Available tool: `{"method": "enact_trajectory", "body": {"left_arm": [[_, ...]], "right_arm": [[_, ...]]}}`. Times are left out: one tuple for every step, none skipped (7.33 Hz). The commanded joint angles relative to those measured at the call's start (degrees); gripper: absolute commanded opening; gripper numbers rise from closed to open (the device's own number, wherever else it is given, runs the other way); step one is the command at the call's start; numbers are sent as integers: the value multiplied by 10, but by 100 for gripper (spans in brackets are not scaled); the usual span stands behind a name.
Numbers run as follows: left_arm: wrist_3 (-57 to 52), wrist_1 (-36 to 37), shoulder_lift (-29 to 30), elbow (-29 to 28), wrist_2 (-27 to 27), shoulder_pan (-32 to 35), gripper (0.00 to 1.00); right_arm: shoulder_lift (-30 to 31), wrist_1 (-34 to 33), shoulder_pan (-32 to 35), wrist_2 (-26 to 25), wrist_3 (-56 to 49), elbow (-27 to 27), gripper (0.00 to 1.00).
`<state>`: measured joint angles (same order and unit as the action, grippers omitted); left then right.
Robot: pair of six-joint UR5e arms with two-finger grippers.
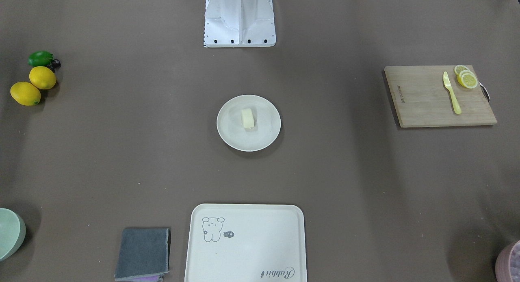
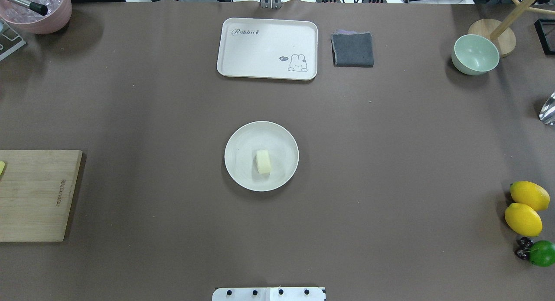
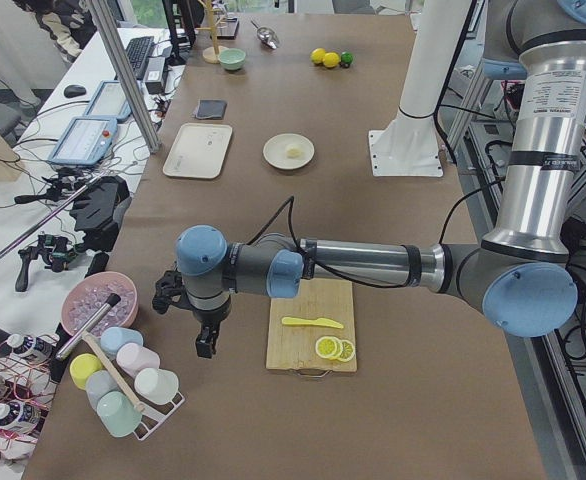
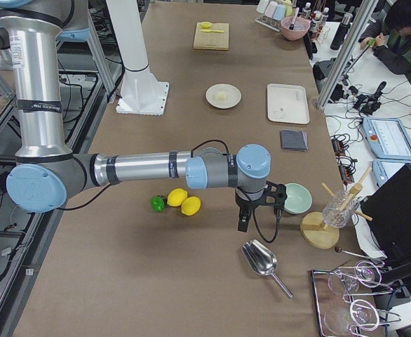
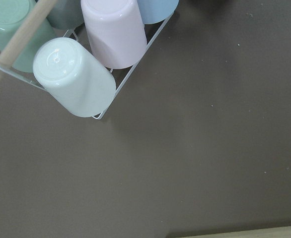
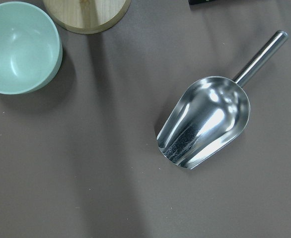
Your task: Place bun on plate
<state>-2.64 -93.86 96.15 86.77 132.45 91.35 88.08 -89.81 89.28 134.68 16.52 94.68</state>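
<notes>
Because the task looks done, the left gripper (image 3: 205, 340) and right gripper (image 4: 243, 221) hang well away from the plate (image 1: 232, 132), one off each opposite side, over the table (image 1: 122, 160). Open room lies all round its rim. The grippers show only side-on, so I cannot tell how their jaws stand. The bun (image 1: 248, 118) lies inside the plate's rim, near its middle.

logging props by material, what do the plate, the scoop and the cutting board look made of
Plate: matte cream with no glare, likely plastic or a fibre composite; ceramic cannot be ruled out.
Scoop: polished metal, probably steel, with mirror-like reflections in its bowl.
Cutting board: unvarnished wood or bamboo, with visible grain strips and a dull surface.
</notes>
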Motion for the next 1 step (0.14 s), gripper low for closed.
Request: {"method": "enact_trajectory", "body": {"left_arm": [[0, 0, 0, 0, 0, 1, 98]], "right_arm": [[0, 1, 0, 1, 0, 1, 100]]}}
